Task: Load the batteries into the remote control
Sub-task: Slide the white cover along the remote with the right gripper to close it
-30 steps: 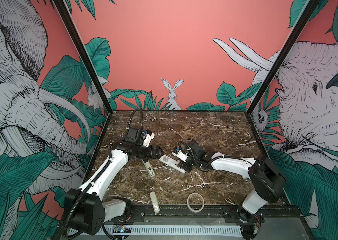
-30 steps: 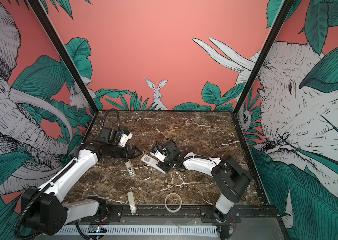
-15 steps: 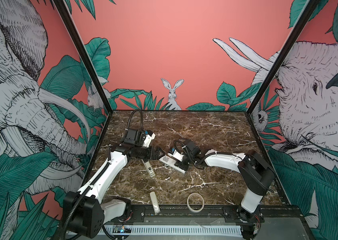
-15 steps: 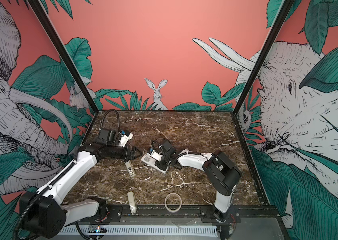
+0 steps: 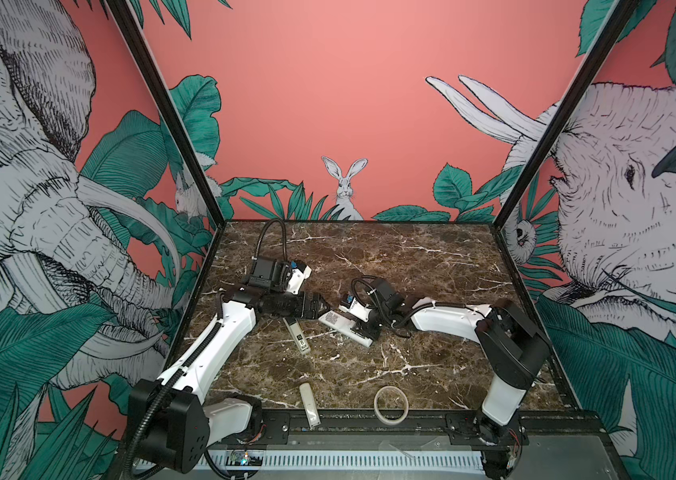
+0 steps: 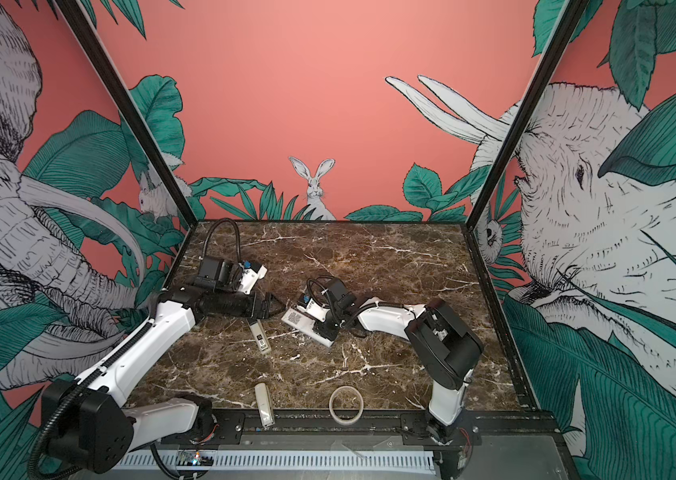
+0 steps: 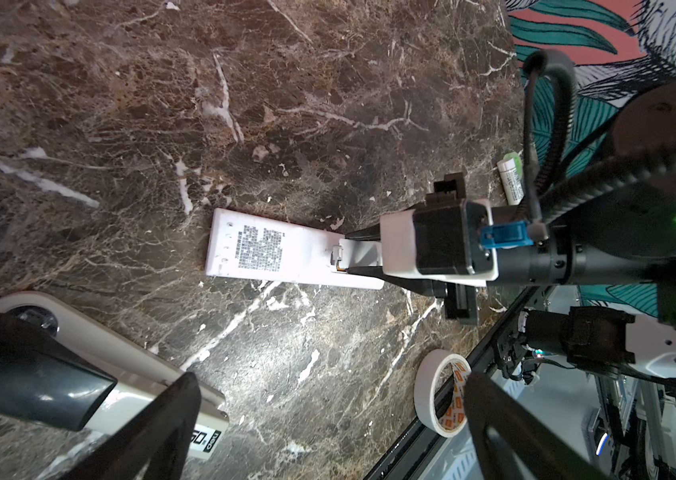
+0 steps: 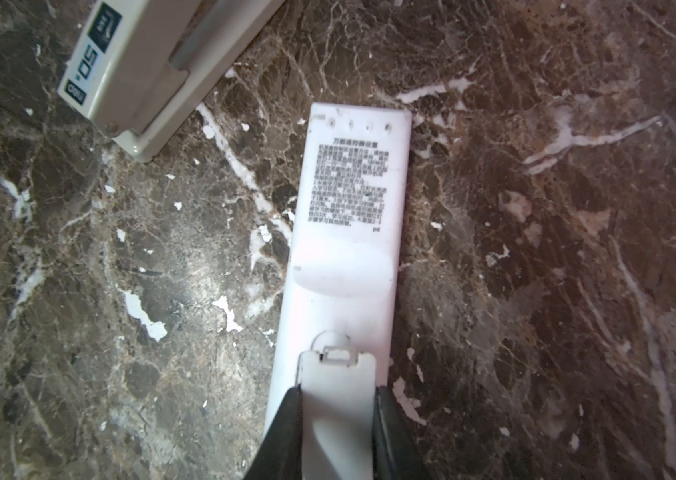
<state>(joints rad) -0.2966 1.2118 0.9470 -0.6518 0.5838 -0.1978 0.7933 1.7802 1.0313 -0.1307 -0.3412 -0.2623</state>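
The remote control lies face down mid-table, its white back with printed text upward. My right gripper is shut on the white battery cover, whose latch end sits at the remote's notch, slightly raised in the left wrist view. My left gripper hangs open just left of the remote, holding nothing. One white-and-green battery lies on the marble beyond the right gripper; it is hidden in both top views.
A grey-white stapler with a black-and-white label lies under my left gripper. A small cream remote and a tape roll rest near the front rail. Walls enclose three sides of the table.
The right arm's elbow has swung left and its wrist has shifted slightly over the remote, still gripping the cover. The left arm has hardly moved.
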